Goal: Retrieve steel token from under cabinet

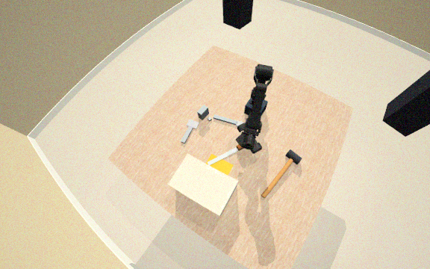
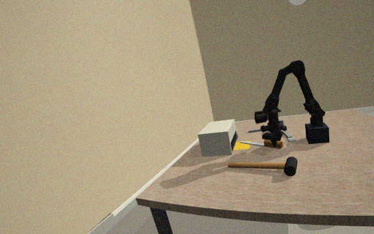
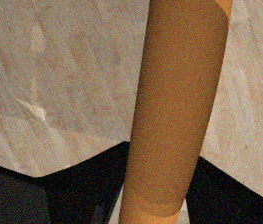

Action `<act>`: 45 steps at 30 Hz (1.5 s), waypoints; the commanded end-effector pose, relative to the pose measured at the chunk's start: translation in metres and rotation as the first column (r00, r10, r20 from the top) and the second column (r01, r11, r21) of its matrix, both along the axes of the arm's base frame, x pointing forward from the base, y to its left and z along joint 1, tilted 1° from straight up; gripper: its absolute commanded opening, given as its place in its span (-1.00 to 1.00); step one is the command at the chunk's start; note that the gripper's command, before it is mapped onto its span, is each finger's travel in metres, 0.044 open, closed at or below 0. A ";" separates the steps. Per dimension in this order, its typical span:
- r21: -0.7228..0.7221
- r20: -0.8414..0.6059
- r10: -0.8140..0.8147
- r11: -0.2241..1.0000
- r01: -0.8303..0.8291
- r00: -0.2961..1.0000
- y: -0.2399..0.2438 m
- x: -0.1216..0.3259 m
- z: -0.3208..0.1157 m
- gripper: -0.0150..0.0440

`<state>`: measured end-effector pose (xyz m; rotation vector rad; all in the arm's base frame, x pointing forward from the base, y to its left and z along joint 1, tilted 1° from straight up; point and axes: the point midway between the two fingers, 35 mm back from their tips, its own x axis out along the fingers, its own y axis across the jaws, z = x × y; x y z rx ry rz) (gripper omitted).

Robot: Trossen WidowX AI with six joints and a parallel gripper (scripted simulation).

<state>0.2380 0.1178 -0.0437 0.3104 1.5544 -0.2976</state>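
My gripper (image 1: 247, 146) (image 2: 274, 142) (image 3: 158, 153) is shut on the brown wooden handle (image 2: 267, 143) (image 3: 177, 95) of a tool with a long, flat, pale blade (image 1: 223, 155) (image 2: 252, 143). The gripper is low over the table, with the handle between its fingers. The blade reaches across the yellow marked area (image 1: 223, 167) (image 2: 243, 147), its tip close to the front of the white cabinet (image 1: 204, 184) (image 2: 215, 143). Whether the blade touches the table cannot be told. The steel token cannot be made out in any view; the space under the cabinet is hidden.
A mallet with a wooden handle (image 1: 278, 177) (image 2: 256, 165) and black head lies on the table (image 1: 312, 112) (image 2: 336, 182), beside the arm. A grey block (image 1: 203, 112), a grey T-shaped tool (image 1: 187, 133) and a grey bar (image 1: 225, 120) are on the arm's other side.
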 end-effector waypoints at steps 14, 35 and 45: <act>-0.003 0.002 -0.002 1.000 0.002 1.000 -0.017 0.008 0.000 -0.49; -0.004 0.003 -0.002 1.000 0.002 1.000 -0.037 0.016 0.000 -0.49; -0.005 0.003 -0.002 1.000 0.002 1.000 -0.047 0.019 0.000 -0.49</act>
